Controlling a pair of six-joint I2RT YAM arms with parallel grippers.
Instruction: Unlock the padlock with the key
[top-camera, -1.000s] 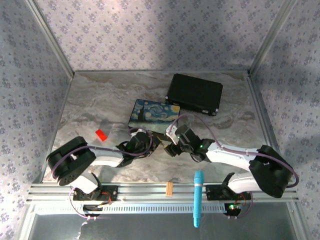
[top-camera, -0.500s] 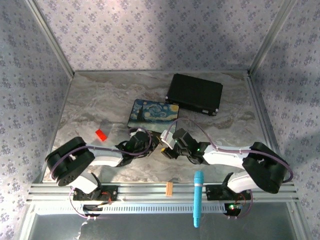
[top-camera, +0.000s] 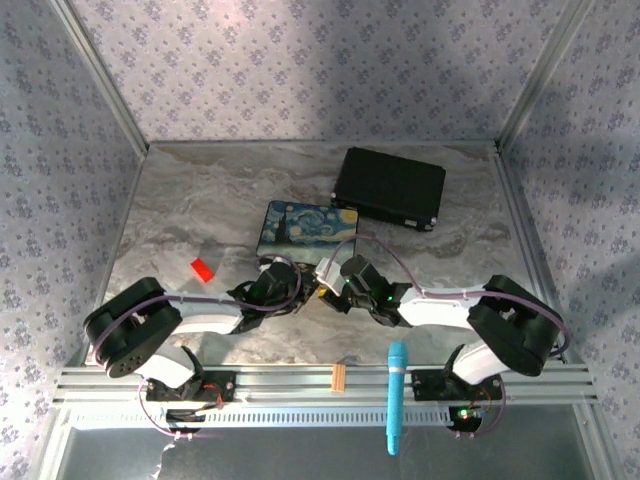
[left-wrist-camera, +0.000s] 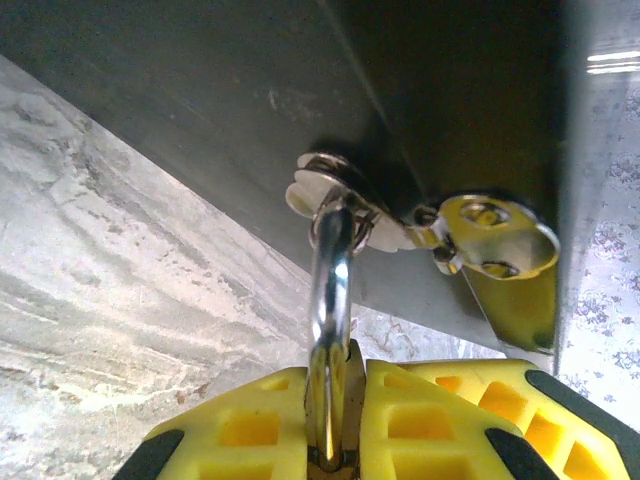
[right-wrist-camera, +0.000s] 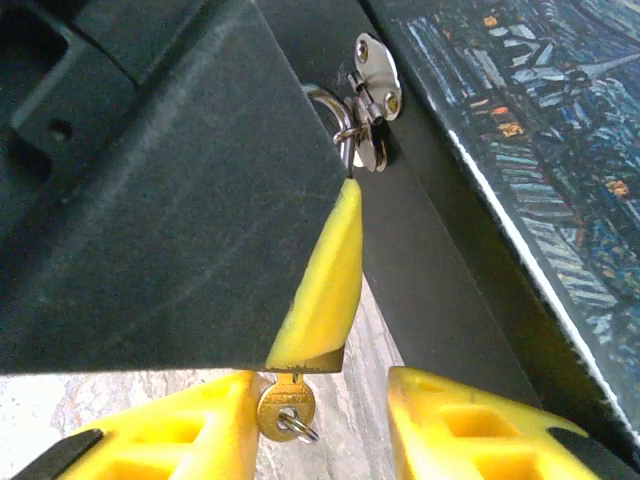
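At the near rail, a blue tool (top-camera: 397, 395) and a small wooden peg (top-camera: 339, 377) are seen lying apart from each other. Just beyond them, the left gripper (top-camera: 303, 291) and the right gripper (top-camera: 333, 293) are set tip to tip in front of the painted box (top-camera: 300, 226). From above, whatever lies between them is too small to be made out.

On the left wrist camera, the left gripper (left-wrist-camera: 345, 385) is seen with its yellow fingers (left-wrist-camera: 440, 420) pressed together on the padlock (left-wrist-camera: 328, 290). The brass body is almost wholly hidden between the pads (only a sliver shows). The silvery shackle rises from it and is threaded through the hasp (left-wrist-camera: 345, 195) on the box's dark front wall.

On the right wrist camera, the right gripper (right-wrist-camera: 320, 390) is seen with its fingers (right-wrist-camera: 470, 430) spread and nothing pinched. The key (right-wrist-camera: 285, 406) hangs between them, just beside the finger at the picture's left; whether it touches that finger cannot be told. Only its round head and small ring are shown. The blade is hidden behind a yellow finger of the left gripper, so whether it sits in the lock cannot be told.

Farther off, a red block (top-camera: 203, 269) lies on the table (top-camera: 180, 215) to the left of the box, and a black case (top-camera: 390, 188) is set behind the box.
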